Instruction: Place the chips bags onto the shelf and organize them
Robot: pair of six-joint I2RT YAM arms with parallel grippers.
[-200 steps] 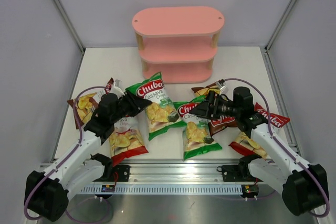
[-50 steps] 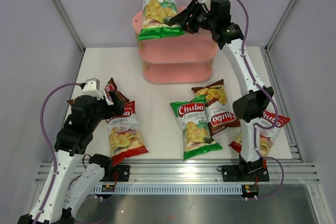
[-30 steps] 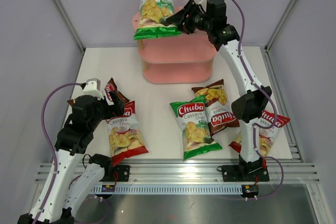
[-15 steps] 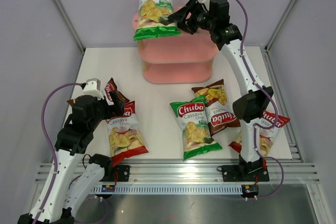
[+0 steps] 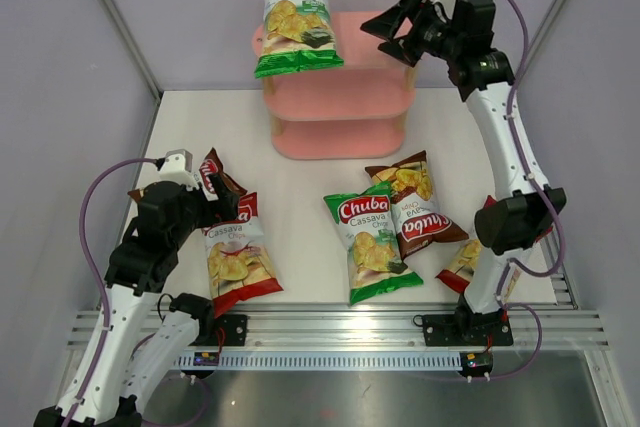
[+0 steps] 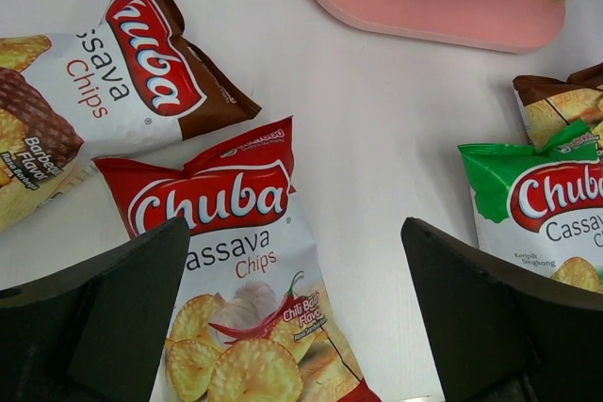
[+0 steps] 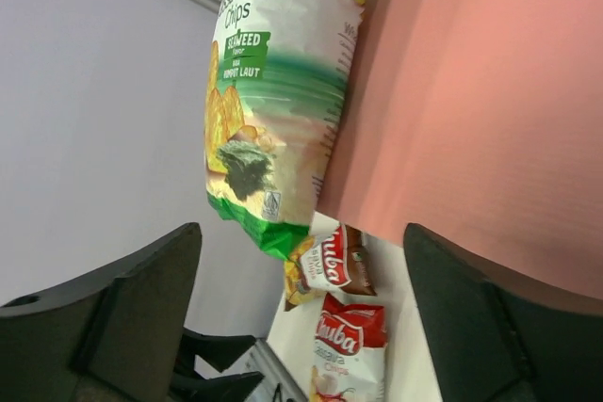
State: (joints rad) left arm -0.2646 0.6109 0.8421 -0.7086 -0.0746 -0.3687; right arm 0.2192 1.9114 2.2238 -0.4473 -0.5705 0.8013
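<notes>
A green chips bag (image 5: 297,22) stands on the left end of the pink shelf's top board (image 5: 372,29), overhanging its edge; the right wrist view shows the same green bag (image 7: 278,91) beside that board (image 7: 471,110). My right gripper (image 5: 388,32) hangs open and empty over the board's right half, apart from the bag. On the table lie a red bag (image 5: 236,252), a brown bag (image 5: 213,172), a green bag (image 5: 368,242), a second brown bag (image 5: 415,209) and a red bag (image 5: 465,259) partly hidden by the right arm. My left gripper (image 5: 222,205) hovers open over the red bag (image 6: 240,270).
The shelf (image 5: 340,132) stands at the back centre against the rear wall. Grey side walls close in the table left and right. A metal rail (image 5: 340,332) with both arm bases runs along the near edge.
The right gripper opened, let go of the green bag and drew back to the right. The bag stays on the top board. The left arm has moved to the left and opened its gripper.
</notes>
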